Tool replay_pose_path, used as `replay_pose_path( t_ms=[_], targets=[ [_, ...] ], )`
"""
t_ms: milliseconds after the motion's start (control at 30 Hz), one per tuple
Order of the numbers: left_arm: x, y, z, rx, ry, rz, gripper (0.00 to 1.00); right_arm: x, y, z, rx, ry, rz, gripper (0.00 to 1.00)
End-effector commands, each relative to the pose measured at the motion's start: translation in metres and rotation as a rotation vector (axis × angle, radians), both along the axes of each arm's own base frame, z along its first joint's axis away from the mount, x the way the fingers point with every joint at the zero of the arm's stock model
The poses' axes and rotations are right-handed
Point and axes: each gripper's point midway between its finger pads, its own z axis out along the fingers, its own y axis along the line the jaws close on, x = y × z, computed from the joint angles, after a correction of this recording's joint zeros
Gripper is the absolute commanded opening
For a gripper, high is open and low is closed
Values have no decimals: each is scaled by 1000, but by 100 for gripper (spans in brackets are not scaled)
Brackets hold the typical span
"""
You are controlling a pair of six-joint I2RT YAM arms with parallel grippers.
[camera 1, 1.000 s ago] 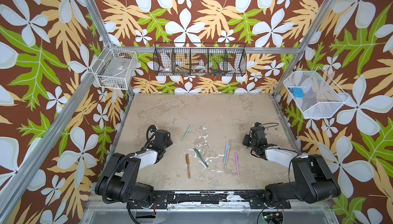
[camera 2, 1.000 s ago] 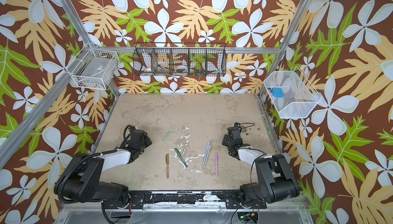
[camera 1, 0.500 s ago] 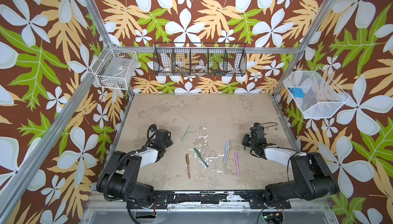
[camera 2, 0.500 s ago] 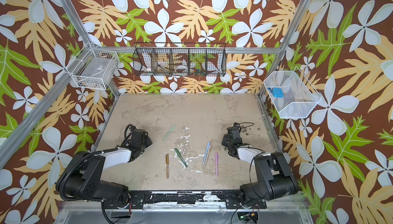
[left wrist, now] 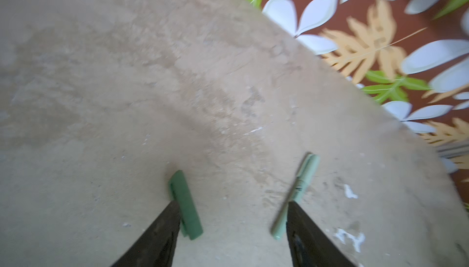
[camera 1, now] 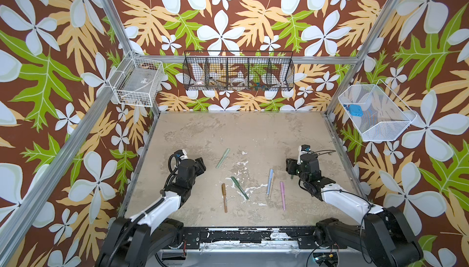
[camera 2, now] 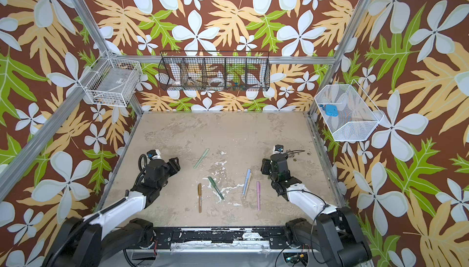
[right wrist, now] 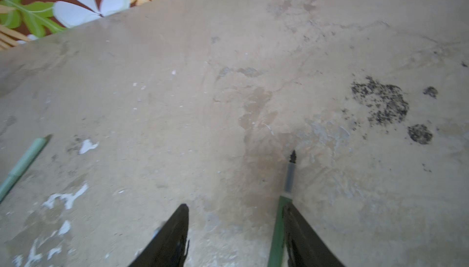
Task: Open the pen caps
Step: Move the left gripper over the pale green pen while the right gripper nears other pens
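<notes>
Both arms are seen low over the tabletop (camera 1: 253, 136), well apart, with a loose row of pens between them.

The left gripper (left wrist: 232, 203) is held with its jaws apart and nothing clamped. In the left wrist view a dark green cap (left wrist: 185, 205) is seen lying flat on the tabletop between the jaws, right against the inner side of one finger (left wrist: 157, 232). Just past the opposite finger a sage green pen (left wrist: 295, 194) is seen, its cap on.

The right gripper (right wrist: 235, 206) is likewise spread, with nothing gripped. A green pen body (right wrist: 278, 230) with a bare dark tip is seen lying along the inner side of one finger (right wrist: 304, 237), pointing away from the wrist.

In both top views the sage green pen (camera 1: 222, 158) is found nearest the left gripper (camera 1: 200, 164). A dark green pen (camera 1: 239, 187) and a brown pen (camera 1: 224, 197) are laid closer to the front edge. A light blue pen (camera 1: 269, 181) and a beige pen (camera 1: 272, 183) lie touching side by side, a pink pen (camera 1: 282, 195) just beside them, all near the right gripper (camera 1: 291, 166). These pens appear capped, though the detail is small.
</notes>
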Motion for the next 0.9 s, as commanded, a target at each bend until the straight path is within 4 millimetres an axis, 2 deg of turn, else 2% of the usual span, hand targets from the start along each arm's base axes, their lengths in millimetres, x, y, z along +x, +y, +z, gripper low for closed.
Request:
replay_pose_path(
  t_ms=[0, 67, 167, 267, 333, 433, 667, 867],
  targets=[
    [-7, -15, 43, 30, -190, -69, 68, -1, 25, 28, 1, -117, 97, 58],
    [-15, -34, 61, 38, -269, -158, 68, -6, 49, 39, 6, -160, 199, 57],
    [-22, -63, 72, 88, -319, -286, 68, -15, 90, 42, 4, -165, 378, 55],
    [-20, -90, 67, 112, -296, -411, 70, -22, 121, 31, 10, -121, 531, 56],
    [-14, -97, 56, 130, -241, -437, 71, -24, 134, 21, 36, -82, 590, 55],
    [-1, -96, 33, 190, -133, -411, 71, -23, 141, 12, 44, -42, 617, 55],
    [18, -104, -16, 264, 62, -426, 61, -26, 150, 4, 79, 2, 657, 53],
    [26, -104, -38, 304, 139, -418, 56, -35, 167, -2, 156, 56, 740, 52]
  ],
)
